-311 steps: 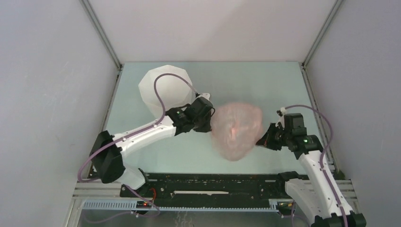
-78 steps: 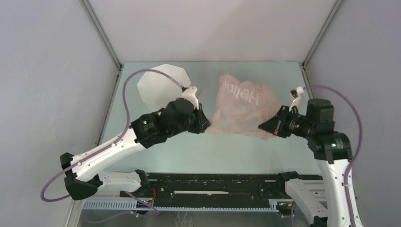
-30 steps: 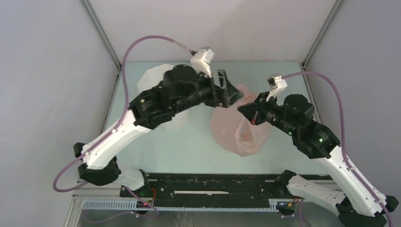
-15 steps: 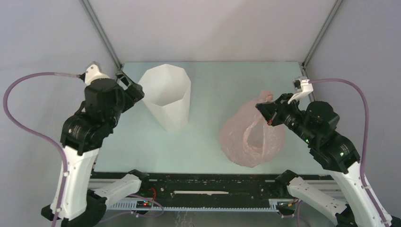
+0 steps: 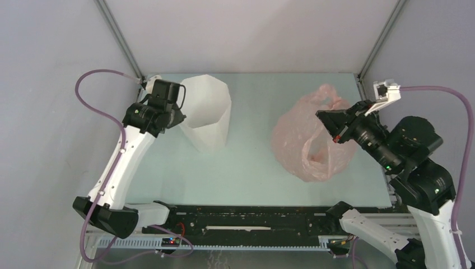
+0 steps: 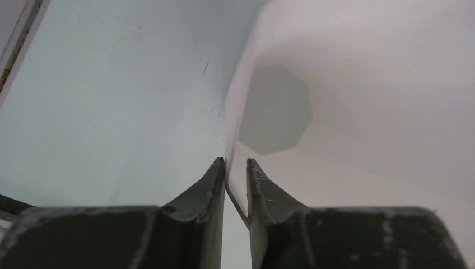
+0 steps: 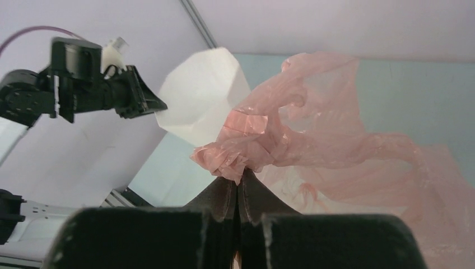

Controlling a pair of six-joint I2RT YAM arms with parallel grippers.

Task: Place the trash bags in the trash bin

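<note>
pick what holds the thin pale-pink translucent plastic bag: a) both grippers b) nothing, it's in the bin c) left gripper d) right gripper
d: the right gripper pinches the bunched top of the pale-pink plastic bag, while the left gripper is away at the white faceted plastic bin.

The trash bag is thin, wrinkled, translucent film; the trash bin smooth matt plastic.
</note>
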